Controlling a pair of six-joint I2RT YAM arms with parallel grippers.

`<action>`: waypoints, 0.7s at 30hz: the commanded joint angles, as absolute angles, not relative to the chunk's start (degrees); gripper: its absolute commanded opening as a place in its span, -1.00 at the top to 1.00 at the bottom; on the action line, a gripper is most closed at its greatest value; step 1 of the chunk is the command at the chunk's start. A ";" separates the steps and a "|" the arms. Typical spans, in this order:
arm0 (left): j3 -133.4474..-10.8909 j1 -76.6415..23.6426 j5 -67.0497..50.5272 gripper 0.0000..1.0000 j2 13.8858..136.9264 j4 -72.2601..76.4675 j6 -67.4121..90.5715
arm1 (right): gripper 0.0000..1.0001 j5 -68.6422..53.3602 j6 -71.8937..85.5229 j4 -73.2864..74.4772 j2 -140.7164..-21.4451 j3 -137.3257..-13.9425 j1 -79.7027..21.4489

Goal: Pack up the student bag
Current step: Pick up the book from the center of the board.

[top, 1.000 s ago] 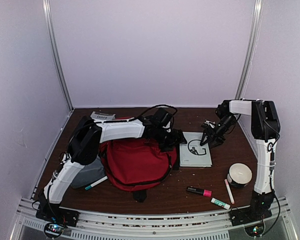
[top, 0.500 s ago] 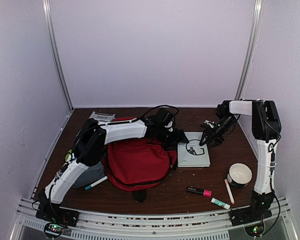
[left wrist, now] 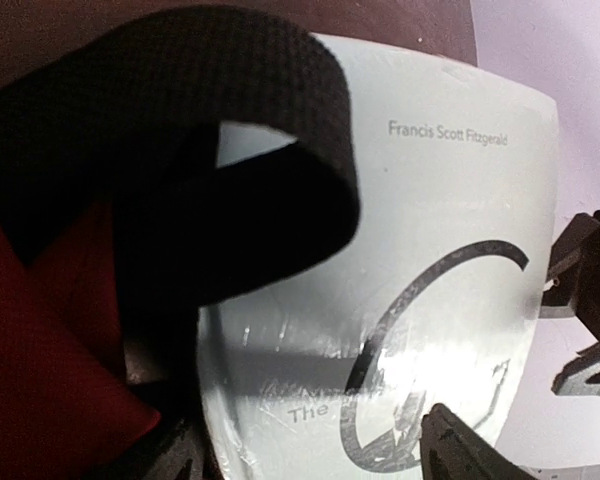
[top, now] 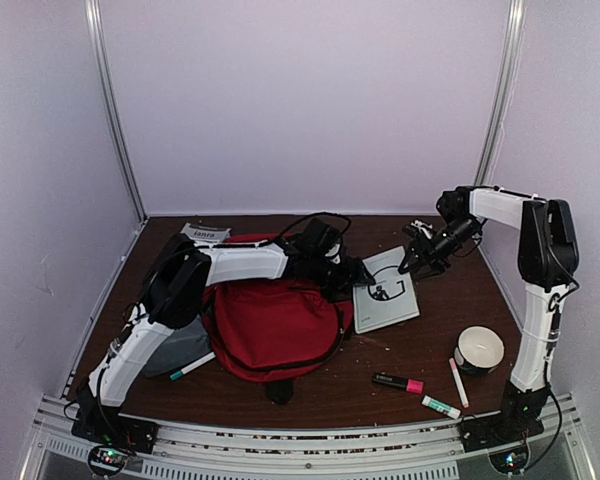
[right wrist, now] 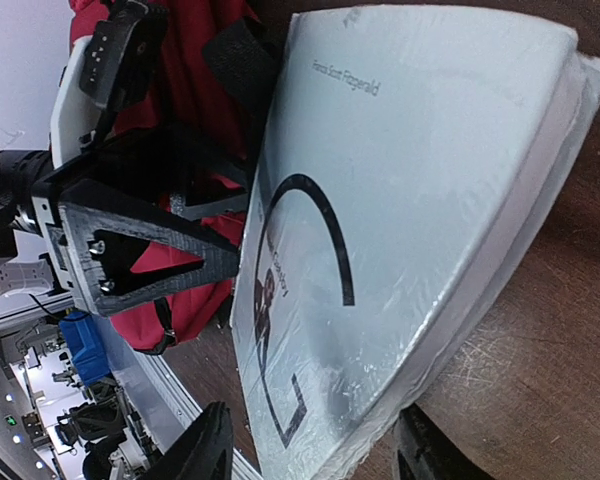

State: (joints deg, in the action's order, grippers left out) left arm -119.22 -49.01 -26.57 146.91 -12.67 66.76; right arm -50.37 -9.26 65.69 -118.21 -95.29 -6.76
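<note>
The red student bag (top: 270,325) lies at centre left and also shows in the left wrist view (left wrist: 30,380) and the right wrist view (right wrist: 195,80). A white plastic-wrapped book (top: 385,295) lies just right of it, tilted with its far right corner raised. My right gripper (top: 417,257) is shut on that corner (right wrist: 315,445); the cover (right wrist: 410,180) fills its view. My left gripper (top: 358,272) reaches over the bag to the book's left edge, open (left wrist: 315,455), one finger over the cover (left wrist: 430,250). A black bag strap (left wrist: 230,150) loops above it.
A grey pouch (top: 180,350) and a teal marker (top: 192,366) lie left of the bag. A white card (top: 205,233) lies behind it. At front right are a white bowl (top: 478,348), a black-and-pink marker (top: 398,382), a pink pen (top: 459,382) and a white-green stick (top: 441,406).
My right gripper rose and moved back, lifting the book's far right corner and turning the book toward the bag. My left gripper stayed about where it was, by the book's left edge.
</note>
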 commanded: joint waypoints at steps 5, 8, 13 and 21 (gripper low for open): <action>-114.85 -49.84 -29.52 -0.53 148.72 -5.04 69.02 | -0.08 -73.06 -18.87 71.02 -124.39 -100.09 -10.29; -114.56 -49.75 -29.67 -0.52 148.85 -4.06 69.32 | -0.08 -77.38 -32.01 83.50 -126.95 -104.80 -11.33; -114.77 -49.66 -29.69 -0.48 148.84 -3.74 69.35 | -0.04 -80.20 -40.70 92.62 -130.11 -108.06 -13.22; -114.15 -49.68 -29.28 -0.46 148.37 -3.72 69.28 | 0.03 -65.61 -5.57 58.22 -124.25 -92.47 -13.51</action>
State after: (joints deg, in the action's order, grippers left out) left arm -115.50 -46.94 -29.52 146.26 -5.98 69.52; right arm -68.75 -20.45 75.26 -125.73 -97.62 -10.00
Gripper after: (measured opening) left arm 0.733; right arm 0.479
